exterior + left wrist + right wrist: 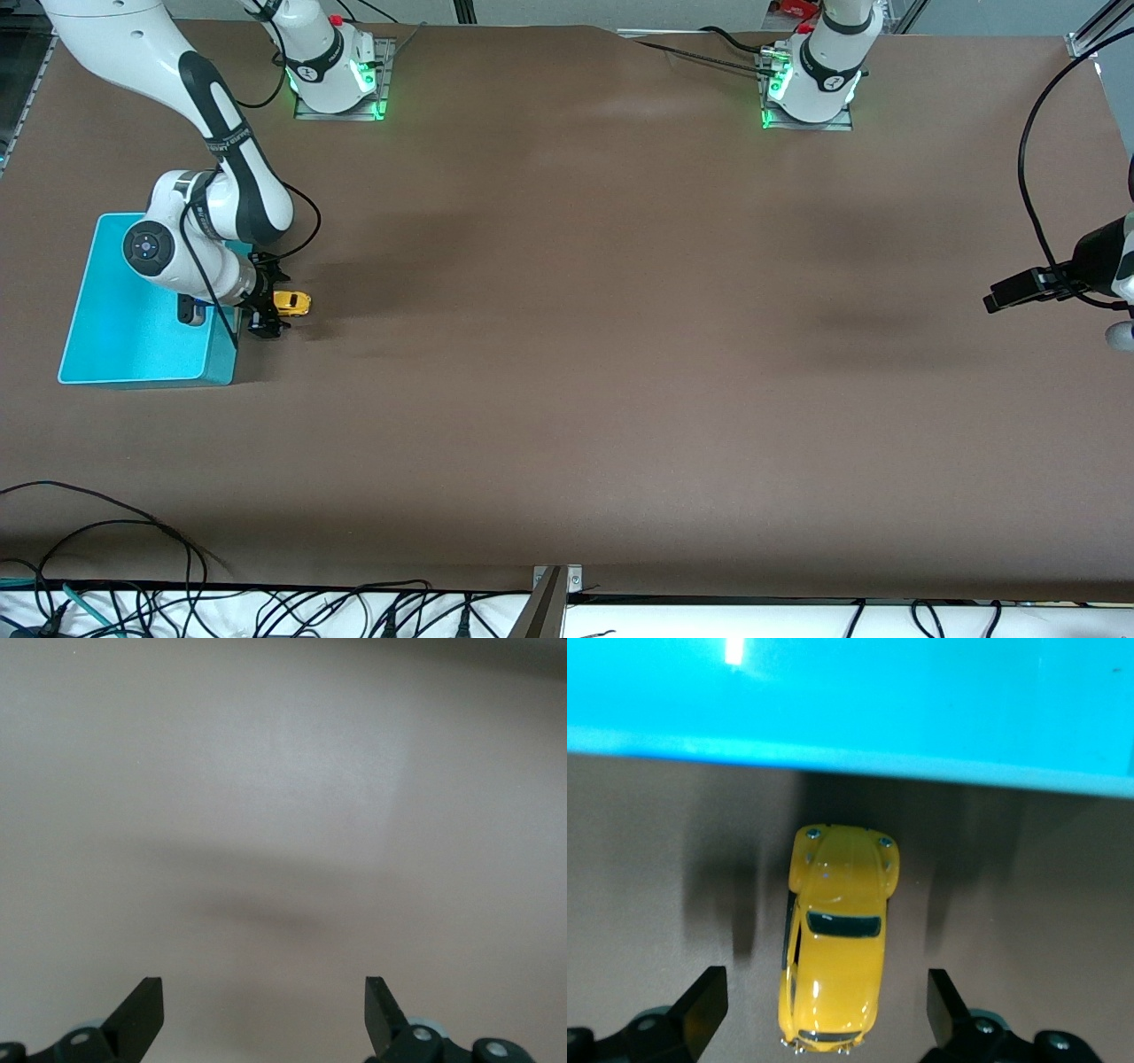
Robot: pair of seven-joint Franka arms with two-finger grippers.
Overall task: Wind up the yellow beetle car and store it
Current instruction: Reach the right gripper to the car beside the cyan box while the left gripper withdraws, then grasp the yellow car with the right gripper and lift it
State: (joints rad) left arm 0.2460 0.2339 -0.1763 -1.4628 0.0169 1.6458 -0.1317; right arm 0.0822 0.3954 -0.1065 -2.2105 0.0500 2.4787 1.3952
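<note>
The yellow beetle car point(835, 939) sat on the desk point(567, 354) beside the turquoise bin point(133, 354), unstored; the right pincer point(270, 306) straddled it, spread. The left pincer point(264, 1014) waited, spread.

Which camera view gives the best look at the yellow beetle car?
The right wrist view: the yellow beetle car is seen whole from above, on the table beside the turquoise bin, between the open right tool. The front view shows it only as a tiny yellow spot. The left wrist view shows none of it.
</note>
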